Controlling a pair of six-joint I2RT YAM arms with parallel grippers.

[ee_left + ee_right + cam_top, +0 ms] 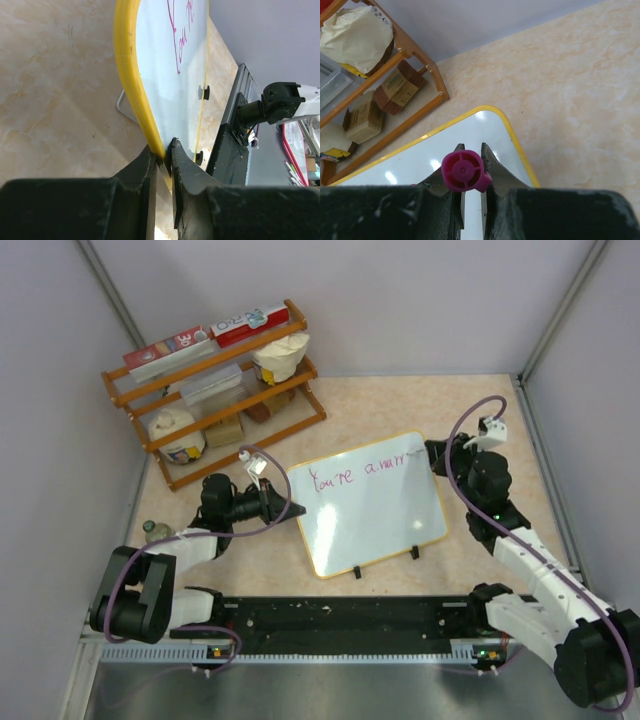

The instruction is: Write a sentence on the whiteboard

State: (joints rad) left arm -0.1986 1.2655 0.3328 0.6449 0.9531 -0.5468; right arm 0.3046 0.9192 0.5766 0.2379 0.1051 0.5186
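- The right tool is closed almost all the way on a pink marker. The butt end of the marker sticks up between the fingers.
- The left tool is closed down to a narrow gap. It pinches the yellow rim on the left short edge of the whiteboard.
- The whiteboard lies in the middle of the bench, long axis running left to right between the two tools. Its two black clips are on the near edge.
- The pink writing runs along the far edge, and the right tool sits at its end, by the far right corner. I judge there is little room left on that line, so more words need a fresh line nearer the arms. The right arm is the one placed to write.
- Only the top view lets me read the words and see the whole wooden rack behind.
- Only the left wrist view shows the pinch on the rim and a wire stand under the whiteboard.
- The right wrist view hides the marker's tip, so I cannot tell whether it touches.
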